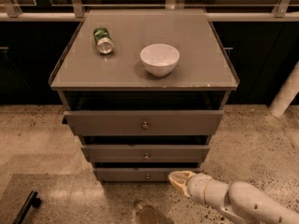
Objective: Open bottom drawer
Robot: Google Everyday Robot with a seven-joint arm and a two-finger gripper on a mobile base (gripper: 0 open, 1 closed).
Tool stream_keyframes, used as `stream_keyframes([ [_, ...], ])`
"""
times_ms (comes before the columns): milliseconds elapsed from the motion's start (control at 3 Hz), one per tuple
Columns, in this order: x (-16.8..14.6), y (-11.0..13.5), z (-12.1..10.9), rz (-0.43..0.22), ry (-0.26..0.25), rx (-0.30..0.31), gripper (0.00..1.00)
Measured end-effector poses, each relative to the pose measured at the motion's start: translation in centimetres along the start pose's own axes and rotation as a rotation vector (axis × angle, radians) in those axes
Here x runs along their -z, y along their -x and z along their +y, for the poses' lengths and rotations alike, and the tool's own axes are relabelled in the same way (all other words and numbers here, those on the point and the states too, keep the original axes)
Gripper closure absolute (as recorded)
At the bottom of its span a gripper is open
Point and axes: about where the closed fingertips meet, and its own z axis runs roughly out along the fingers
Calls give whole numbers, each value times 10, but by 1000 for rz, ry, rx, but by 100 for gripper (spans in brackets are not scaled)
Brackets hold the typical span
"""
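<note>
The bottom drawer (pixel 126 174) is the lowest, narrowest grey front of the cabinet, with a small round knob (pixel 147 176) at its centre. It stands a little out from the cabinet body, below the middle drawer (pixel 145 152) and the wide top drawer (pixel 144 122). My gripper (pixel 176 178) is low at the right, its pale tip just right of the bottom drawer's knob, close to the drawer front. The white arm (pixel 238 200) runs off to the lower right.
A white bowl (pixel 160 59) and a green can (pixel 103 40) lying on its side are on the grey cabinet top (pixel 196 69). Speckled floor surrounds the cabinet. A dark bar (pixel 25 208) lies at the lower left; a white post (pixel 286 94) stands at the right.
</note>
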Motion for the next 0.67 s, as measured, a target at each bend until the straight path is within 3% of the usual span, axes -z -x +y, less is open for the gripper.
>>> stream_keyframes([
  [333, -35, -57, -8, -29, -7, -116, 100],
  [667, -76, -118, 3, -37, 36, -262, 100],
])
